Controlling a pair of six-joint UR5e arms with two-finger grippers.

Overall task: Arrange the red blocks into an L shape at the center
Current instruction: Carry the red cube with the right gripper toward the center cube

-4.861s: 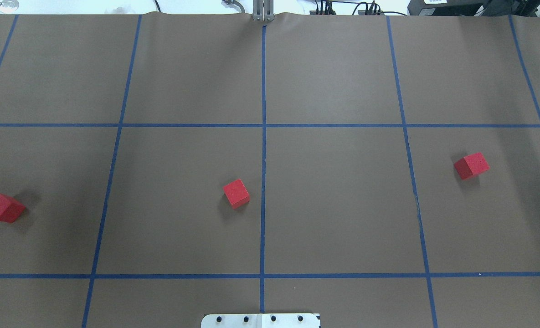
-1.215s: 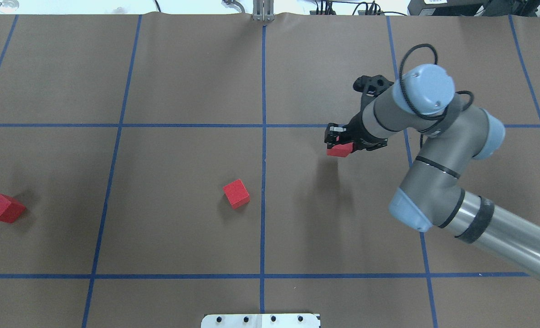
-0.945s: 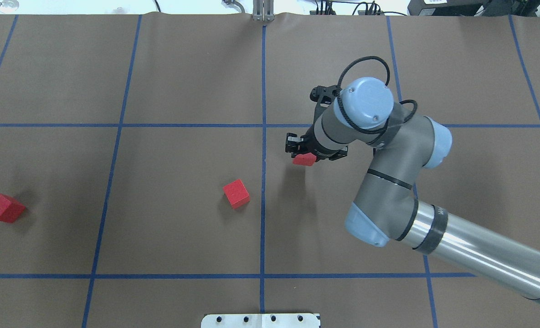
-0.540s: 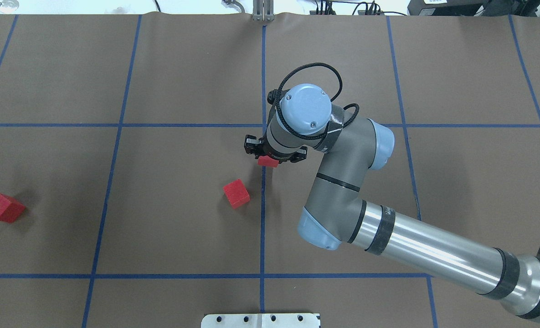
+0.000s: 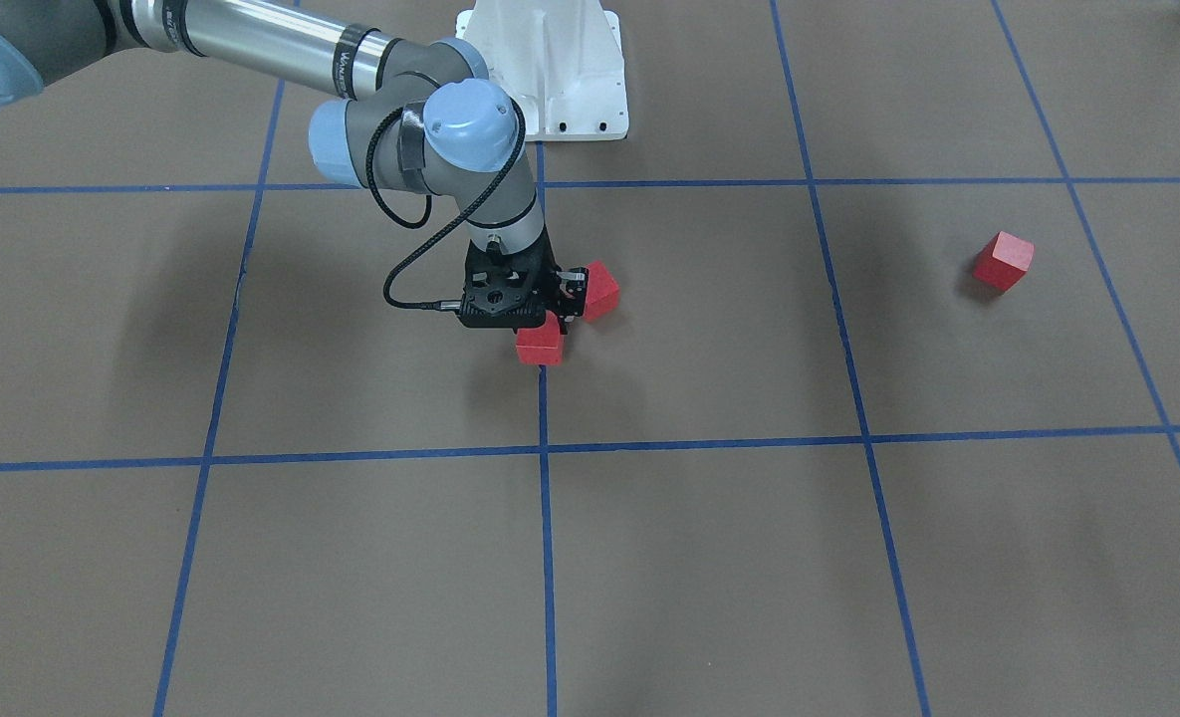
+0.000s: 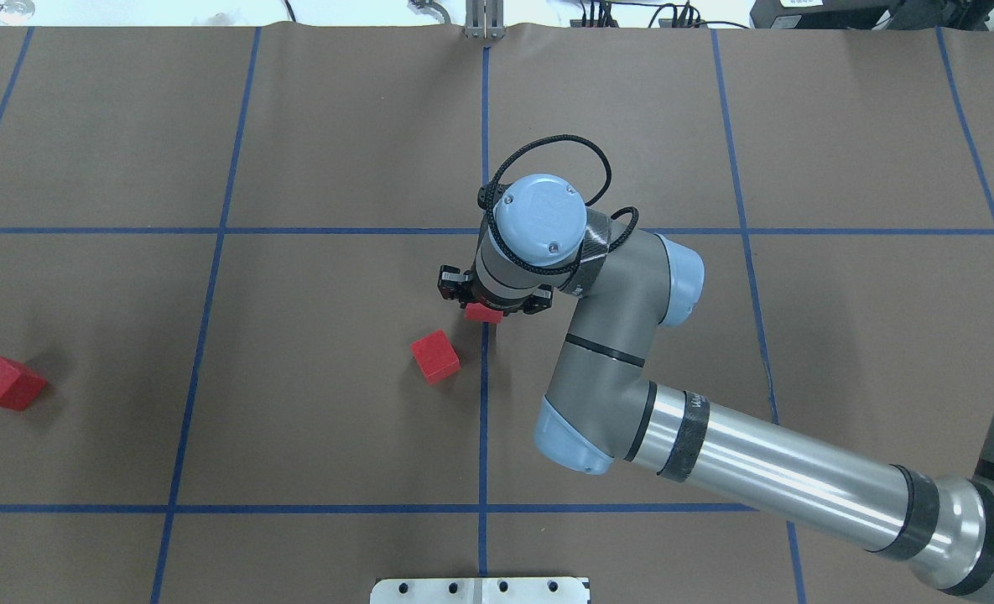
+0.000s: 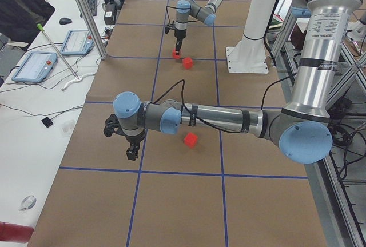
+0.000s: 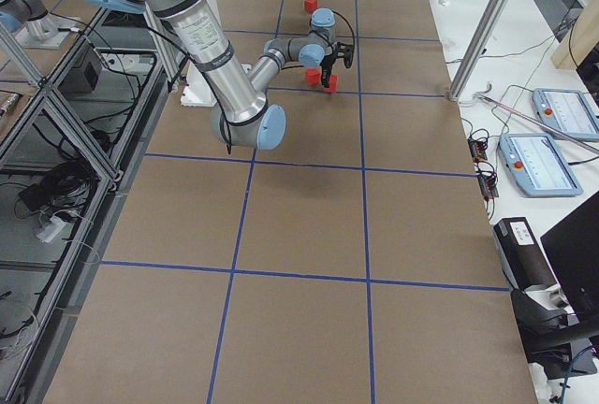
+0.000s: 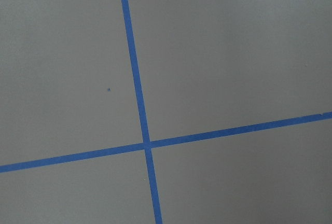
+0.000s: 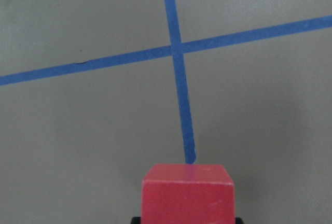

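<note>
Right arm (image 6: 757, 470) comes in low from the right side, silver forearm slanting across the floor (image 6: 337, 126), elbow bent, blue-capped wrist stacked over the tool so the right gripper (image 6: 486, 307) points straight down. Jaws are clamped on one red block (image 10: 188, 195), a finger on either side. The held block sits right over the central blue line (image 6: 484, 419), in the middle grid row on the side away from the base plate (image 6: 480, 590); the wrist view shows the line running in under it. Whether it touches the floor, cannot tell. Second red block (image 6: 435, 356) lies on the floor just left of the central line, turned askew, near the held one and apart from it in the overhead view. Third red block (image 6: 6, 383) lies well off at the far left of the same row. Left arm (image 7: 229, 120) stretches out level over the floor beyond that third block, left gripper (image 7: 132, 154) hanging downward. It shows in the side view only; jaws open or closed, cannot tell. Its wrist camera looks down on a crossing of two tape lines (image 9: 147, 143).
</note>
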